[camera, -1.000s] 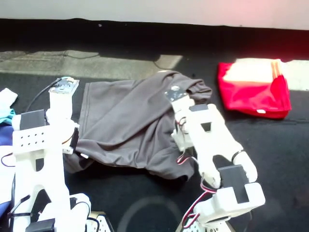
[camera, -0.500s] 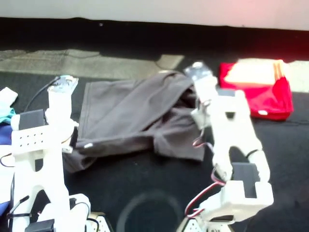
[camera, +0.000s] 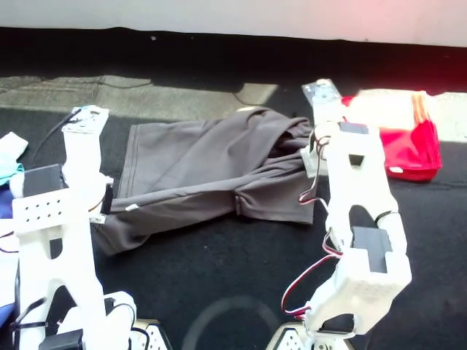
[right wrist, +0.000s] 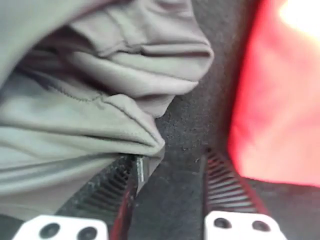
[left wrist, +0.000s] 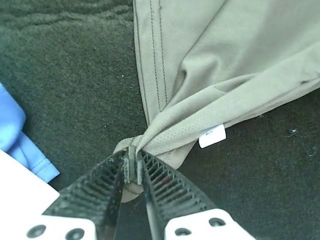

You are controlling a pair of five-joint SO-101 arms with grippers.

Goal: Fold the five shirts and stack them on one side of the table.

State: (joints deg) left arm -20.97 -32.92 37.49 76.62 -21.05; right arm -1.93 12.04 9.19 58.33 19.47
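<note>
Grey shirt [camera: 204, 171]; red shirt [camera: 406, 152]; black table [camera: 219, 281].

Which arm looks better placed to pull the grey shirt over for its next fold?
Left, probably. The left end effector is shut on a corner of the grey shirt, ready to pull. The right end effector is open over the mat beside the shirt, holding nothing.

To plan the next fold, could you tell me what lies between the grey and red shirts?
Right wrist view: a bare strip of black table cover between grey shirt and red shirt, with the open right gripper over it.
</note>
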